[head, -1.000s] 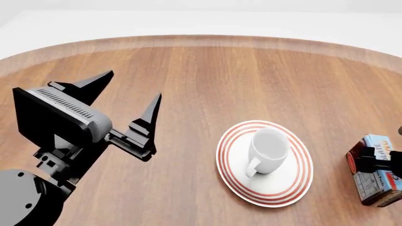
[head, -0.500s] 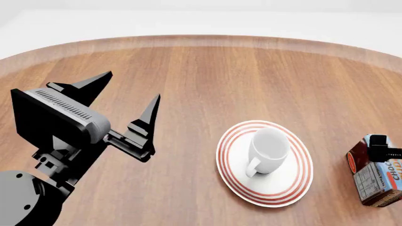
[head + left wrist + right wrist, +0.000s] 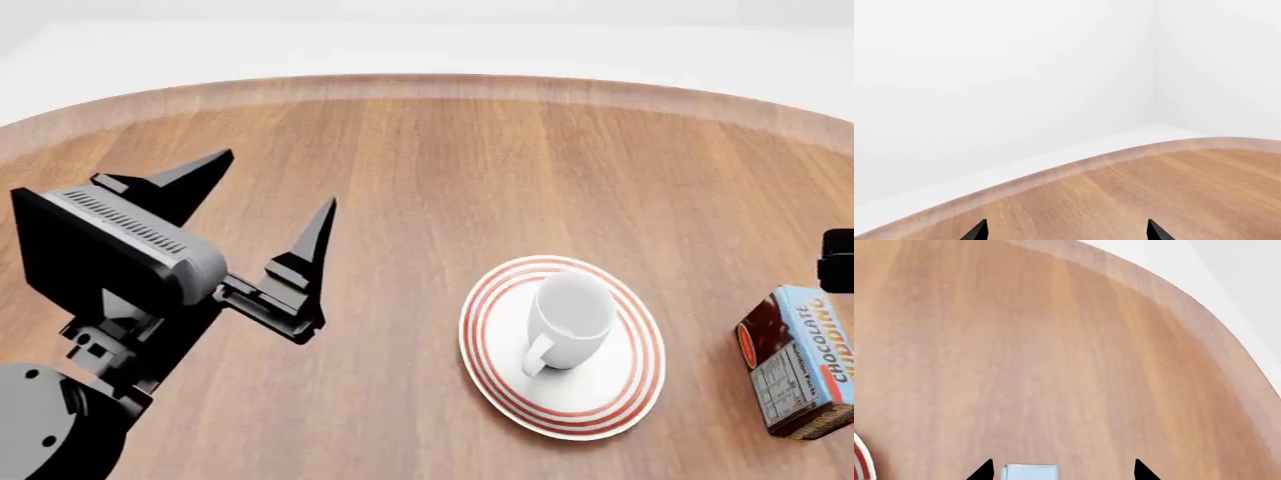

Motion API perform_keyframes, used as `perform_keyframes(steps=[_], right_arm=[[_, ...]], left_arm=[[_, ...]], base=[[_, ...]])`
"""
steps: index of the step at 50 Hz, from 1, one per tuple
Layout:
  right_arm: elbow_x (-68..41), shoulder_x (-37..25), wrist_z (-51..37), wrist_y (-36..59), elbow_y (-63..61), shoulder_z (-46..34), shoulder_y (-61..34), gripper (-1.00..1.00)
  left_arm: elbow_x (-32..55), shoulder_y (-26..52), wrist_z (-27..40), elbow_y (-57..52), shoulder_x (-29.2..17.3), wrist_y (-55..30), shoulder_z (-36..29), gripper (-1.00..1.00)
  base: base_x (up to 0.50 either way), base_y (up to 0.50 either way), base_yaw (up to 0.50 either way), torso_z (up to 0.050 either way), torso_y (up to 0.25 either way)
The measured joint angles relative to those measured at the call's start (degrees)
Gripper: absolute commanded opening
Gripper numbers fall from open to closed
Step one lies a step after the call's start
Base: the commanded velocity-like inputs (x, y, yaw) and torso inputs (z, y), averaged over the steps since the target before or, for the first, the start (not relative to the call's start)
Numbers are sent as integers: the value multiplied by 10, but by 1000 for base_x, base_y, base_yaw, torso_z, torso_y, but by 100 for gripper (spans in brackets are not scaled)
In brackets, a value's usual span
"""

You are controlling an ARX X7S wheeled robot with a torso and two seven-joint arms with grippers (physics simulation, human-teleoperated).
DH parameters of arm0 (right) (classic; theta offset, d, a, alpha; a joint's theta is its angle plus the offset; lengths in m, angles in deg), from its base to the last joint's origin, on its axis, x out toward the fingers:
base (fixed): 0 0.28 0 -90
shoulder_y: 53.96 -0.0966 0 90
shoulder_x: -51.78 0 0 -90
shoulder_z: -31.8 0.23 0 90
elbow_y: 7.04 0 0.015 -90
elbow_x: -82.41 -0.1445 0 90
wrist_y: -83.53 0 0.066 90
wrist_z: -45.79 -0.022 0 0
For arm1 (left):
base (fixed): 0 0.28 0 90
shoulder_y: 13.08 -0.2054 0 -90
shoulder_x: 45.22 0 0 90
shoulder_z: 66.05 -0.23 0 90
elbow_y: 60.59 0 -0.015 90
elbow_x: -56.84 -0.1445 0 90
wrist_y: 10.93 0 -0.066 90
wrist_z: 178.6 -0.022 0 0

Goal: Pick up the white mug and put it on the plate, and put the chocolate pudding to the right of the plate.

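The white mug stands upright on the red-ringed plate, handle toward the near side. The chocolate pudding stands on the table just right of the plate, free of any grip. Only a black part of my right gripper shows at the head view's right edge, above and behind the carton. In the right wrist view the right gripper is open, with the carton's light blue top low between the fingertips and untouched. My left gripper hangs open over bare wood at the left, and the left wrist view shows the gripper empty.
The round wooden table's far edge curves across the back with a white floor beyond it. A sliver of the plate's rim shows at the edge of the right wrist view. White walls fill the upper part of the left wrist view.
My right gripper has let go of the chocolate pudding and drawn back toward the right edge, leaving the carton standing beside the plate. The left arm has drifted slightly left.
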Motion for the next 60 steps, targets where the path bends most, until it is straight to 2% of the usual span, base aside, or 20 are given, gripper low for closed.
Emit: perform_keyframes(steps=[15, 39, 60], right_arm=[[31, -40, -10, -2, -102, 24, -73, 100], [100, -145, -42, -56, -334, 60, -130, 100], [167, -224, -102, -170, -553, 70, -125, 100]], left_arm=[[1, -6, -2, -1, -9, 10, 5, 100], [-2, -11, 2, -4, -13, 14, 8, 100], [-8, -18, 14, -13, -22, 23, 14, 100]], base=[[0, 0, 0, 0, 0], [0, 0, 0, 0, 0], [0, 0, 0, 0, 0]])
